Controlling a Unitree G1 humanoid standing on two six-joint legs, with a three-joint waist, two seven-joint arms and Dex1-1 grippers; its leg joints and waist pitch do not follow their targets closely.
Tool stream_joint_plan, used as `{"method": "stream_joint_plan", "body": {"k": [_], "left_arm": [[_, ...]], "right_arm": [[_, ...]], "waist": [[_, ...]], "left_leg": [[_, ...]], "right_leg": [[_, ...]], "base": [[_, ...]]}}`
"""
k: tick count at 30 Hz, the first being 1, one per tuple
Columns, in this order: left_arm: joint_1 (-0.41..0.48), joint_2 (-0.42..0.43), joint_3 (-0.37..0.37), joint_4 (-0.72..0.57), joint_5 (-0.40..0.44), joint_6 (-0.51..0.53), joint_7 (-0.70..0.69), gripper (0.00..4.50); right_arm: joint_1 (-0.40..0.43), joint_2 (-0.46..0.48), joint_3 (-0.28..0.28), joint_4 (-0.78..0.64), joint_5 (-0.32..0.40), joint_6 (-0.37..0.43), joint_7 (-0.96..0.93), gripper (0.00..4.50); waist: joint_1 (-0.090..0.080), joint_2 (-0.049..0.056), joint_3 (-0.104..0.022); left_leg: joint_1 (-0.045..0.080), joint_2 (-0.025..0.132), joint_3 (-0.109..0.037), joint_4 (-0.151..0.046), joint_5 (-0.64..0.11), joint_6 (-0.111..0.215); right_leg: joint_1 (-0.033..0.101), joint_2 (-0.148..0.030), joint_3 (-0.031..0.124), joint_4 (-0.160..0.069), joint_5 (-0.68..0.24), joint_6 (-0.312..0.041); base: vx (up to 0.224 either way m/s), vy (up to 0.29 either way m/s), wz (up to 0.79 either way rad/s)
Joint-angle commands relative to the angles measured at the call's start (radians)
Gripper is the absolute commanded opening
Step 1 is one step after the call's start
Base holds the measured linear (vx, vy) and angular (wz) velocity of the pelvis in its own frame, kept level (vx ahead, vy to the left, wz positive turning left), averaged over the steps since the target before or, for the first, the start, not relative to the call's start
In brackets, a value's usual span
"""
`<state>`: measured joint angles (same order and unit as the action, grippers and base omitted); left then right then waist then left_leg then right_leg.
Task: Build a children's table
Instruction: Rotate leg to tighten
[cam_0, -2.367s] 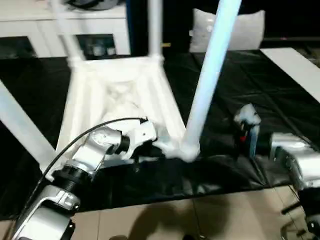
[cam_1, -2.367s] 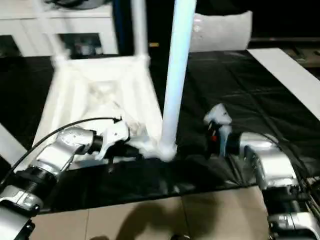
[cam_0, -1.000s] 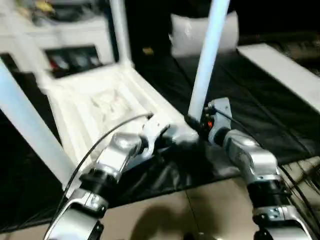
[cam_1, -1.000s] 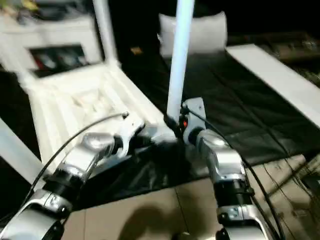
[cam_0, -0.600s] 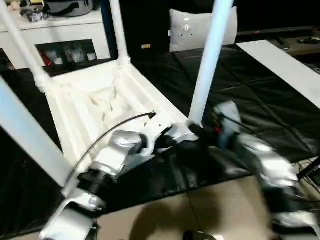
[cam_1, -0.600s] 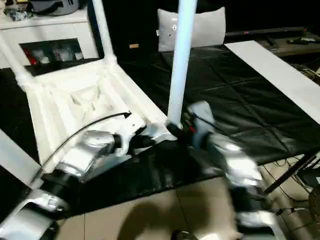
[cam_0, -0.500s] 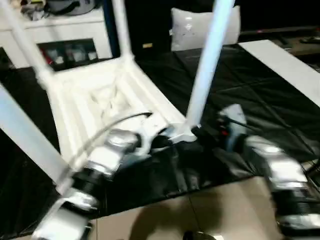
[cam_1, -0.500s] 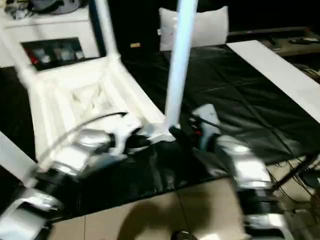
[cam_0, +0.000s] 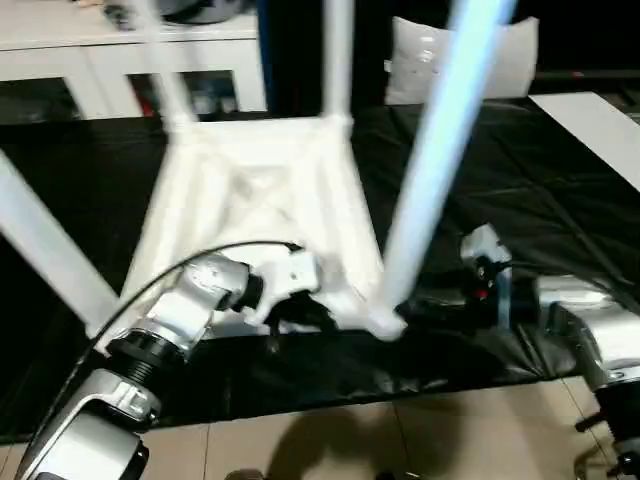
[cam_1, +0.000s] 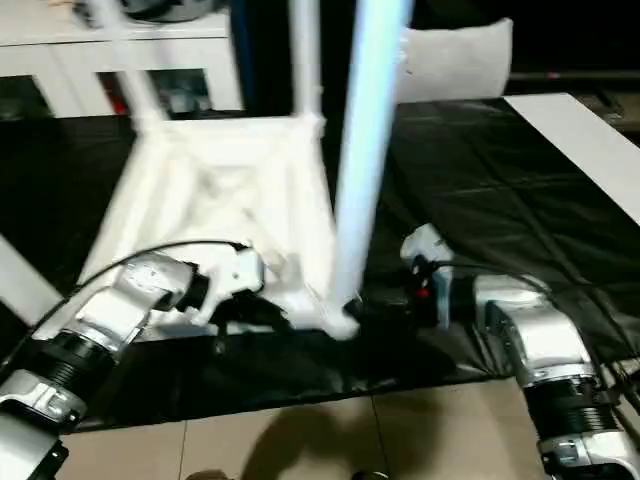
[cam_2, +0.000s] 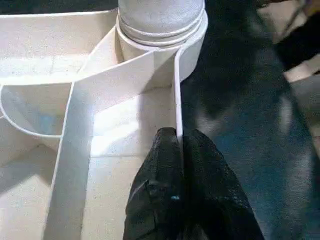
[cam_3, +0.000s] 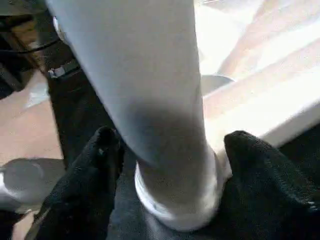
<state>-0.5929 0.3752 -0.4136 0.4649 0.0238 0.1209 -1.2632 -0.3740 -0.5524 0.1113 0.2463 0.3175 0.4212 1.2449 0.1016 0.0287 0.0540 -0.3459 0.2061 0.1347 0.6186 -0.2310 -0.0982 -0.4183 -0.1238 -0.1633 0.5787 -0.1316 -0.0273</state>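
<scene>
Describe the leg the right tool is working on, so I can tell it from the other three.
On the black-covered work table lies the white table top, ribbed underside up, a leg standing in each corner. Yours is the leg at the near corner on the robot's right. Its base sits between the right tool fingers.

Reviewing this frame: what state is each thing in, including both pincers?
Table top: upside down on the black-covered table, ribs facing up.
Near leg: upright, seated in its corner socket.
Left pincer: shut on the top's thin side wall.
Right pincer: fingers straddling the near leg's base.
</scene>
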Motion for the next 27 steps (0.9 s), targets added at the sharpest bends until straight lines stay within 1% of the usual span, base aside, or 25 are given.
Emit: {"method": "stream_joint_plan", "body": {"k": [1,2,4,7,8,10,12,13,14,15,16,17,18,19,20,21,22,23,24,25,26,27], "left_arm": [[-0.003,-0.005,-0.037,-0.022,0.006,-0.018,-0.036,0.0],[-0.003,-0.005,-0.037,-0.022,0.006,-0.018,-0.036,0.0],[0.0,-0.008,-0.035,-0.02,0.007,-0.024,-0.042,0.0],[0.003,-0.008,-0.034,-0.023,0.007,-0.021,-0.045,0.0],[0.006,-0.008,-0.034,-0.024,0.006,-0.019,-0.044,0.0],[0.012,-0.008,-0.033,-0.024,0.003,-0.018,-0.038,0.0],[0.018,-0.012,-0.026,-0.027,-0.008,-0.011,-0.031,0.0],[0.022,-0.017,-0.018,-0.033,-0.017,-0.003,-0.023,0.0],[0.025,-0.022,-0.012,-0.036,-0.023,0.005,-0.016,0.0],[0.028,-0.029,-0.004,-0.039,-0.022,0.029,0.006,0.0],[0.029,-0.041,0.006,-0.043,-0.02,0.058,0.038,0.0],[0.029,-0.058,0.022,-0.047,-0.022,0.099,0.08,0.0],[0.026,-0.072,0.036,-0.047,-0.024,0.13,0.112,0.0],[0.024,-0.082,0.047,-0.048,-0.026,0.153,0.137,0.0],[0.02,-0.104,0.069,-0.046,-0.032,0.185,0.182,0.0],[0.016,-0.124,0.089,-0.046,-0.037,0.214,0.225,0.0],[0.013,-0.146,0.109,-0.047,-0.042,0.244,0.271,0.0],[0.009,-0.168,0.128,-0.047,-0.045,0.274,0.317,0.0],[0.002,-0.196,0.148,-0.044,-0.041,0.309,0.376,0.0],[-0.005,-0.222,0.164,-0.037,-0.035,0.328,0.433,0.0],[-0.008,-0.23,0.17,-0.033,-0.032,0.331,0.454,0.0],[-0.013,-0.25,0.184,-0.027,-0.024,0.335,0.501,0.0]], "right_arm": [[-0.007,-0.002,0.012,-0.01,0.013,0.009,0.018,3.15],[-0.007,-0.002,0.013,-0.01,0.013,0.009,0.019,3.15],[-0.007,0.004,0.016,-0.005,0.008,0.006,0.026,2.87],[-0.006,0.007,0.024,-0.007,0.016,0.022,0.039,2.66],[-0.005,0.008,0.026,-0.008,0.018,0.023,0.039,2.5],[-0.001,0.009,0.029,-0.012,0.021,0.028,0.037,2.31],[0.005,0.011,0.031,-0.022,0.028,0.037,0.035,2.2],[0.011,0.013,0.032,-0.032,0.034,0.041,0.033,2.14],[0.016,0.016,0.031,-0.04,0.037,0.044,0.031,2.11],[0.022,0.026,0.026,-0.051,0.041,0.052,0.016,2.1],[0.029,0.044,0.016,-0.071,0.049,0.067,-0.014,2.09],[0.032,0.068,0.004,-0.083,0.049,0.079,-0.062,2.08],[0.03,0.083,-0.002,-0.083,0.042,0.089,-0.1,2.07],[0.028,0.095,-0.006,-0.083,0.036,0.096,-0.129,2.07],[0.02,0.118,-0.009,-0.076,0.012,0.103,-0.192,2.06],[0.009,0.147,-0.018,-0.062,-0.01,0.111,-0.262,2.06],[-0.007,0.186,-0.035,-0.041,-0.029,0.131,-0.352,2.06],[-0.026,0.225,-0.055,-0.019,-0.049,0.152,-0.444,2.06],[-0.053,0.277,-0.085,0.014,-0.076,0.173,-0.571,2.04],[-0.079,0.327,-0.116,0.045,-0.1,0.193,-0.691,2.04],[-0.087,0.343,-0.126,0.056,-0.108,0.198,-0.729,2.04],[-0.098,0.372,-0.141,0.069,-0.113,0.203,-0.786,2.04]], "waist": [[-0.005,-0.02,-0.076],[-0.004,-0.021,-0.077],[-0.004,-0.022,-0.078],[-0.003,-0.023,-0.079],[-0.002,-0.012,-0.079],[-0.003,-0.021,-0.08],[-0.002,-0.019,-0.08],[-0.004,-0.027,-0.079],[-0.003,-0.023,-0.079],[-0.004,-0.025,-0.079],[-0.004,-0.027,-0.078],[-0.005,-0.028,-0.076],[-0.008,-0.031,-0.074],[-0.011,-0.031,-0.072],[-0.016,-0.031,-0.071],[-0.019,-0.028,-0.07],[-0.029,-0.028,-0.067],[-0.04,-0.031,-0.068],[-0.048,-0.019,-0.067],[-0.07,-0.024,-0.066],[-0.077,-0.003,-0.066],[-0.097,-0.012,-0.067]], "left_leg": [[-0.012,0.02,0.019,-0.078,-0.087,0.079],[-0.012,0.02,0.02,-0.078,-0.08,0.078],[-0.014,0.019,0.021,-0.077,-0.07,0.08],[-0.015,0.018,0.022,-0.076,-0.049,0.085],[-0.014,0.017,0.022,-0.075,-0.048,0.085],[-0.015,0.016,0.024,-0.074,-0.049,0.085],[-0.015,0.017,0.023,-0.075,-0.051,0.084],[-0.016,0.017,0.024,-0.075,-0.05,0.084],[-0.016,0.017,0.024,-0.075,-0.049,0.084],[-0.016,0.017,0.025,-0.075,-0.049,0.083],[-0.016,0.017,0.024,-0.076,-0.056,0.08],[-0.015,0.018,0.024,-0.078,-0.058,0.072],[-0.016,0.019,0.024,-0.08,-0.066,0.066],[-0.014,0.014,0.025,-0.081,-0.093,0.054],[-0.011,0.009,0.026,-0.08,-0.118,0.044],[-0.01,0.009,0.026,-0.081,-0.123,0.038],[-0.016,0.005,0.025,-0.08,-0.137,0.026],[-0.019,-0.002,0.023,-0.078,-0.158,0.015],[-0.015,-0.004,0.022,-0.076,-0.167,0.008],[-0.019,-0.008,0.02,-0.072,-0.195,0.007],[-0.017,-0.01,0.016,-0.072,-0.212,0.004],[-0.021,-0.015,0.016,-0.064,-0.234,0.012]], "right_leg": [[0.074,-0.034,0.057,-0.062,-0.357,-0.136],[0.075,-0.034,0.059,-0.06,-0.349,-0.137],[0.075,-0.033,0.061,-0.058,-0.343,-0.137],[0.076,-0.033,0.063,-0.055,-0.324,-0.142],[0.074,-0.033,0.063,-0.054,-0.319,-0.147],[0.077,-0.032,0.063,-0.055,-0.315,-0.146],[0.076,-0.032,0.063,-0.055,-0.319,-0.147],[0.077,-0.031,0.063,-0.055,-0.323,-0.145],[0.077,-0.032,0.063,-0.056,-0.33,-0.142],[0.076,-0.031,0.064,-0.056,-0.334,-0.141],[0.075,-0.032,0.063,-0.059,-0.349,-0.135],[0.075,-0.032,0.063,-0.059,-0.362,-0.127],[0.075,-0.031,0.063,-0.062,-0.377,-0.121],[0.074,-0.03,0.059,-0.07,-0.432,-0.099],[0.071,-0.03,0.055,-0.08,-0.484,-0.075],[0.071,-0.03,0.054,-0.082,-0.499,-0.068],[0.072,-0.027,0.049,-0.088,-0.528,-0.048],[0.074,-0.026,0.038,-0.097,-0.572,-0.016],[0.07,-0.027,0.035,-0.1,-0.584,-0.011],[0.069,-0.024,0.026,-0.11,-0.614,0.009],[0.069,-0.024,0.02,-0.112,-0.623,0.013],[0.071,-0.018,0.007,-0.127,-0.633,0.039]], "base": [[0.0,0.0,0.0],[0.0,0.0,0.0],[0.0,0.0,0.0],[0.0,0.0,0.0],[0.0,0.0,0.0],[0.0,0.0,0.0],[0.0,0.0,0.0],[0.0,0.0,0.0],[0.0,0.0,0.0],[0.0,0.0,0.0],[0.0,0.0,0.0],[0.0,0.0,0.0],[0.0,0.0,0.0],[0.0,0.0,0.0],[0.0,0.0,0.0],[0.0,0.0,0.0],[0.0,0.0,0.0],[0.0,0.0,0.0],[0.0,0.0,0.0],[0.0,0.0,0.0],[0.0,0.0,0.0],[0.0,0.0,0.0]]}}
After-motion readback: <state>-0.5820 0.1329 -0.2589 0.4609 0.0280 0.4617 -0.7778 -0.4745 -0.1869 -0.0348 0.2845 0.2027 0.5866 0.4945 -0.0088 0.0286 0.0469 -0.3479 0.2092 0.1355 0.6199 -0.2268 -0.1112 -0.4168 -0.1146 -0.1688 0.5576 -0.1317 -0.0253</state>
